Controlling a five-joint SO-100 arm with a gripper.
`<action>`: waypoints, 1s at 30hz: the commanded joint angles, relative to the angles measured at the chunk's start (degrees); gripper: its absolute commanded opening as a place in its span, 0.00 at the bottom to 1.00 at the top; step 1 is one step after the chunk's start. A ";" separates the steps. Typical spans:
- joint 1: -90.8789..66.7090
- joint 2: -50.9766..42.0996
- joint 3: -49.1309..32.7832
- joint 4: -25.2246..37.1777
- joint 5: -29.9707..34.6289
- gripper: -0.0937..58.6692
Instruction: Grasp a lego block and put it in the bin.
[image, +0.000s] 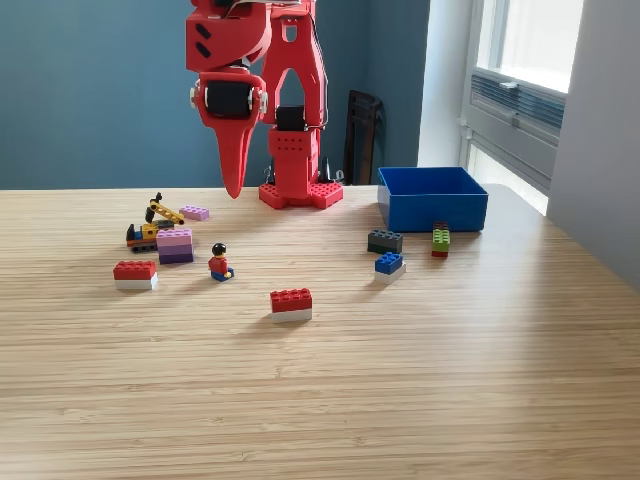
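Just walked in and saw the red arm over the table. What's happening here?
A red robot arm's gripper hangs above the wooden table, holding nothing. Lego pieces lie scattered: red-and-white bricks, a purple stack, a minifigure, and dark, blue and green bricks. The blue bin sits at the exterior view's right. No brick shows inside it.

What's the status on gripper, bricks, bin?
Gripper shut, empty, hanging above table. Bricks all on table, nearest bin: green-red brick. Path clear.
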 joint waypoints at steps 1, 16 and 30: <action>2.72 0.88 -2.81 -1.32 -1.41 0.00; 11.16 0.70 3.16 -10.37 -5.19 0.00; 15.12 0.35 4.31 -10.46 -16.35 0.13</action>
